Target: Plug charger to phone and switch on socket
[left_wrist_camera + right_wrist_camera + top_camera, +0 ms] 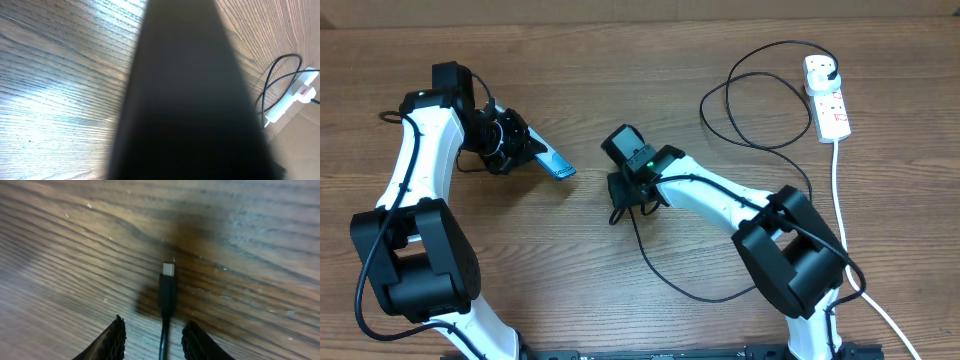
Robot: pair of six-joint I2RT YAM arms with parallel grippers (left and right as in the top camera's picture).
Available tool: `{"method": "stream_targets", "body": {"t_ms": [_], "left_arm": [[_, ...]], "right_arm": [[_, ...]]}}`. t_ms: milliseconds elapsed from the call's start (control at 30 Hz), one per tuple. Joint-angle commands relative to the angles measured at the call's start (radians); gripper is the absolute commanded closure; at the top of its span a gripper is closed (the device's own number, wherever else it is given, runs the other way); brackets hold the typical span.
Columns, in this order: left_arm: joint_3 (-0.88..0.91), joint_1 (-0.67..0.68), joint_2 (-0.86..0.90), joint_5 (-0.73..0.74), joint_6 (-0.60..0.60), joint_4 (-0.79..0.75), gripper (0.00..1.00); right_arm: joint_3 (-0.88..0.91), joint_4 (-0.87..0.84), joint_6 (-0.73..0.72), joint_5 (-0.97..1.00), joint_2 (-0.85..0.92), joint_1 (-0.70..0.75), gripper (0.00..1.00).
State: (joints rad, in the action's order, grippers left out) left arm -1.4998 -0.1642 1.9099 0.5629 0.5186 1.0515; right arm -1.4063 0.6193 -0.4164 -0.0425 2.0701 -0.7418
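Our left gripper (534, 152) clamps the phone (556, 166); the charger (665, 283) trails from beneath our right gripper (620, 205); the socket (827, 98) lies well off to its right.

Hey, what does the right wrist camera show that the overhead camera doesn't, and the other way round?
Only the right wrist view shows the metal connector tip of the charger, lying on the wood between the fingers of the right gripper, which stand apart and do not touch it. Only the overhead view shows the phone held in the left gripper, the socket at the far right with a white plug in it, and both arms whole. Both show the wooden table, the black cable and the right gripper over it.
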Motion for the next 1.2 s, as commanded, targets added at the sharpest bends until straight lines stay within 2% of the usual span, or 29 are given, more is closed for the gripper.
{"method": "stream_targets", "body": {"t_ms": [0, 433, 833, 1167], "left_arm": [[-0.007, -0.006, -0.008, 0.011, 0.005, 0.000, 0.96], [-0.007, -0.006, -0.008, 0.014, -0.024, 0.018, 0.96], [-0.007, -0.006, -0.008, 0.014, -0.025, 0.019, 0.96], [-0.007, -0.006, -0.008, 0.014, -0.025, 0.026, 0.96]], "right_arm": [[-0.022, -0.014, -0.005, 0.046, 0.018, -0.005, 0.63], [-0.021, -0.021, 0.069, 0.106, 0.036, -0.013, 0.73], [-0.029, -0.008, 0.095, 0.200, 0.072, -0.115, 0.77], [-0.031, 0.007, 0.057, 0.142, 0.072, -0.058, 0.85]]}}
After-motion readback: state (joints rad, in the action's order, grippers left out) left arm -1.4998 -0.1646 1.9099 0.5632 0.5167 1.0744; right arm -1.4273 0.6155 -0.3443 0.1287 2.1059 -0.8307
